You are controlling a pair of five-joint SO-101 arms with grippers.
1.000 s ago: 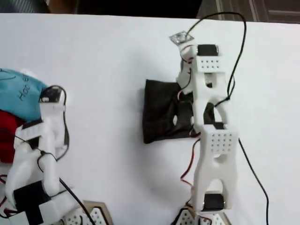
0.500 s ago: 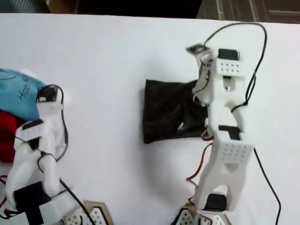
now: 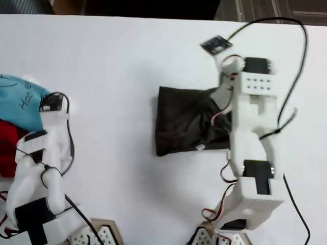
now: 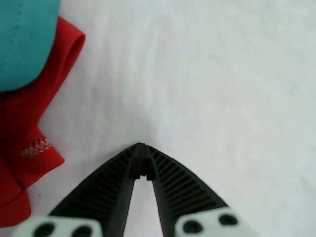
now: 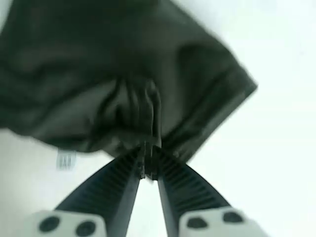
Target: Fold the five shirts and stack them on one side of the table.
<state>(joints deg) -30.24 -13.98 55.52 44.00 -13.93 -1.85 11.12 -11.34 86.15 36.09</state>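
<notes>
Right gripper (image 5: 148, 150) is clamped tight on a bunched fold at the right edge of the black shirt (image 3: 184, 120), which lies mid-table, partly folded, with a small label showing at its near edge. Judged step: folding this shirt. To do it well, keep the pinch firm, lift the edge just off the table (image 3: 112, 61), carry it across to meet the opposite edge, lower it flat, then let go. Pulling low would likely drag the whole shirt rather than fold it.

Left gripper (image 4: 141, 148) is pressed closed with nothing in it, over bare table just beside the red shirt (image 4: 34, 123). The teal shirt (image 4: 24, 39) lies on the red one at the table's left side, so that's probably the stack side.

Change: the right arm has swung rightward, its wrist now off the shirt's right side. The shirt's right edge looks tugged along and more of the cloth is uncovered. Left arm and the stack are unchanged.
</notes>
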